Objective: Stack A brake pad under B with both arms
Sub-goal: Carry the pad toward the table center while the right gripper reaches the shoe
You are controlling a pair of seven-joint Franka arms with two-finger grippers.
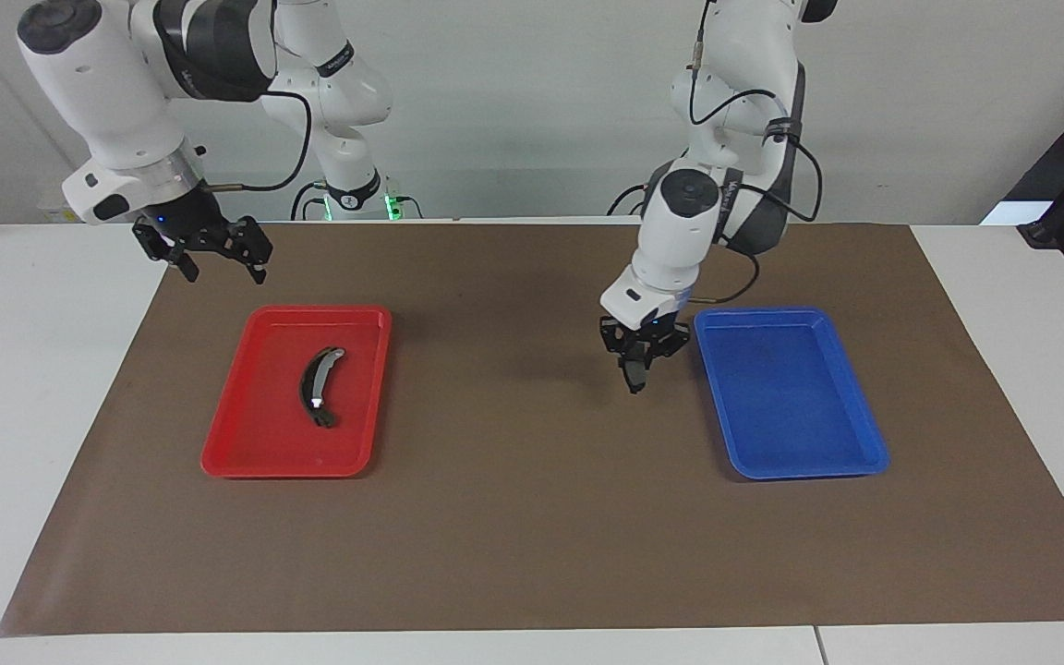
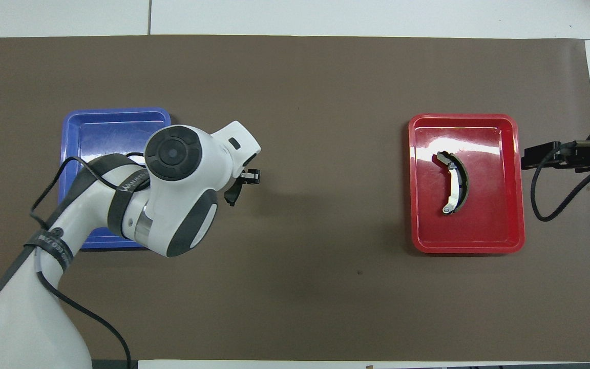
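The A brake pad (image 1: 632, 375) (image 2: 232, 194), short and all dark, hangs edge-down in the air with my left gripper (image 1: 635, 355) (image 2: 244, 178) shut on it. It is over the brown mat, just beside the blue tray (image 1: 791, 406) (image 2: 113, 125) toward the table's middle. B (image 1: 317, 388) (image 2: 455, 182), the long curved piece with silver patches, lies in the red tray (image 1: 223, 453) (image 2: 514, 215). My right gripper (image 1: 218, 255) (image 2: 529, 157) hangs open and holds nothing, over the mat's edge beside the red tray at the right arm's end.
The blue tray holds nothing. A brown mat (image 1: 513, 517) covers the table between and around the two trays. In the overhead view my left arm covers part of the blue tray.
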